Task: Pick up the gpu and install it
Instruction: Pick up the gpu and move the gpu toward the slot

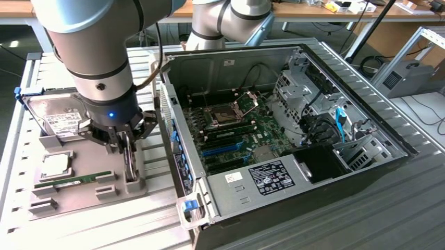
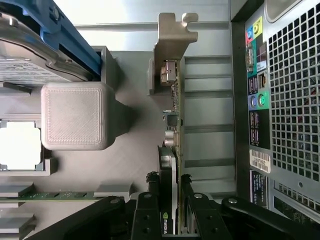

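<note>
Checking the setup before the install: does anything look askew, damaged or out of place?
Nothing stands out. The gpu stands upright on edge in the grey tray, with the claw at it. The hard drive, CPU and RAM stick sit in their seats.

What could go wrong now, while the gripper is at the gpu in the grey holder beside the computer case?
1. The gripper sits at the end of the gpu far from its metal bracket, so an off-centre grip might let the card tilt or jam in the grey holder.
2. The computer case stands close beside the card; a sideways drift on lifting could knock the card against its rear panel.
</note>
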Motion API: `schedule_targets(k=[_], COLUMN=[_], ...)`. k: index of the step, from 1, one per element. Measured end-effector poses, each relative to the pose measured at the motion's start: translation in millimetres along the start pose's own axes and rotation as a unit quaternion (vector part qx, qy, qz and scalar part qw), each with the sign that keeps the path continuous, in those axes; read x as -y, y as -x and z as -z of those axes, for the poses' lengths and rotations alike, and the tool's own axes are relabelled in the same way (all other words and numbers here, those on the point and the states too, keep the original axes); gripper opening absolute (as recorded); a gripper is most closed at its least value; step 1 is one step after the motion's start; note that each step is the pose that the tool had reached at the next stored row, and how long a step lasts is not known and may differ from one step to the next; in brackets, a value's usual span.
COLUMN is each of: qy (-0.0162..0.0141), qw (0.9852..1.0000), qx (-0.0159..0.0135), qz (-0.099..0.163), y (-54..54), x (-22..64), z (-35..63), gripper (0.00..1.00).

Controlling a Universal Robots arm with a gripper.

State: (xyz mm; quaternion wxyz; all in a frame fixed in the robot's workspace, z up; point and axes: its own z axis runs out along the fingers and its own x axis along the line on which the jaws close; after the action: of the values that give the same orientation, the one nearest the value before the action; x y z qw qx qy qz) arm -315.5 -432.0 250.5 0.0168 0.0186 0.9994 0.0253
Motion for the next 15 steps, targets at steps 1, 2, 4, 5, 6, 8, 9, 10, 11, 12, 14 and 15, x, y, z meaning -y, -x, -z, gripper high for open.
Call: schedule_targets(k=[1,2,4,5,6,8,9,10,11,12,14,15], qy=[0.0,0.0,0.0,0.0,0.0,0.0,0.0,0.0,0.0,0.0,0.0,0.0], qw=[1.0,1.0,1.0,1.0,1.0,1.0,1.0,1.0,1.0,1.0,1.0,1.0], qx=[0.0,0.0,0.0,0.0,0.0,0.0,0.0,0.0,0.0,0.0,0.0,0.0], qz=[0.0,0.0,0.0,0.0,0.0,0.0,0.0,0.0,0.0,0.0,0.0,0.0], y=[0.0,0.1,0.3,0.3,0.4,0.7,0.9,1.1,1.2,1.4,1.7,1.9], x=[-0.1,-0.2,-0.5,-0.6,-0.8,-1.2,-1.4,-1.7,-2.0,-2.2,-2.7,-3.0], z=[1.8,3.8,8.8,11.8,14.5,23.5,27.5,33.9,37.9,42.3,52.4,57.5], gripper=[0.27,0.27,0.27,0.27,0.27,0.27,0.27,0.27,0.27,0.27,0.27,0.27])
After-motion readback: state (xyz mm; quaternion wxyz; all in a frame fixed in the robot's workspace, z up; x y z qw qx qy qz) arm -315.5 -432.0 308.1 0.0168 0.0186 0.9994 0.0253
